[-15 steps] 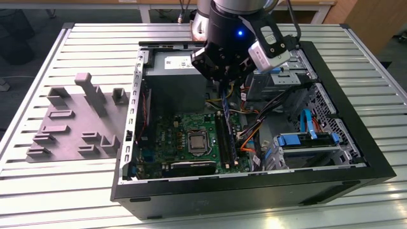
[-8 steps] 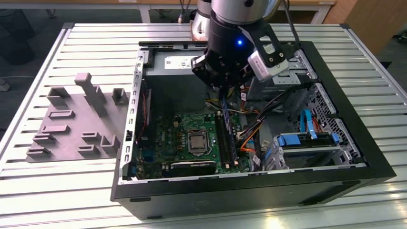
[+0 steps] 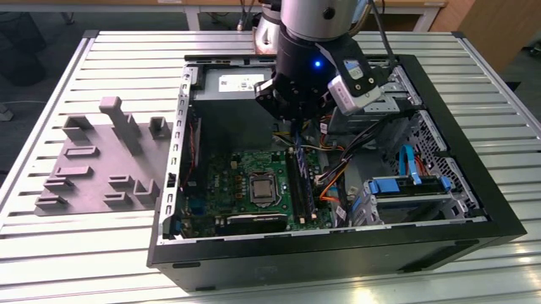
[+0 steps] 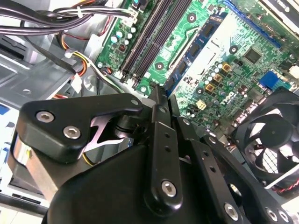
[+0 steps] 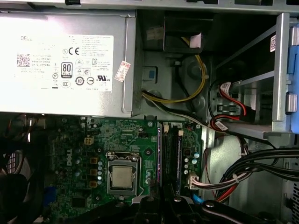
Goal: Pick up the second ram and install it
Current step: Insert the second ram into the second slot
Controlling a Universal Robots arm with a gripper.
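Pincer: my black metal pincer [image 4: 161, 100] hangs above the long black memory slots [image 5: 169, 156], fingers pressed together, pinching the end of the second ram.
Progress: I judge the dark flat second ram [image 5: 178, 156] seated.

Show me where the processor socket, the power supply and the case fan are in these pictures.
processor socket [image 5: 122, 177], first wrist view, on the metal lid at its centre.
power supply [image 5: 65, 60], first wrist view, on its pale label.
case fan [image 4: 271, 149], second wrist view, on the black blades beside the hub.

Slatted metal table [image 3: 101, 253] w/ open PC case [image 3: 473, 209], grey fixture plate [image 3: 93, 164]
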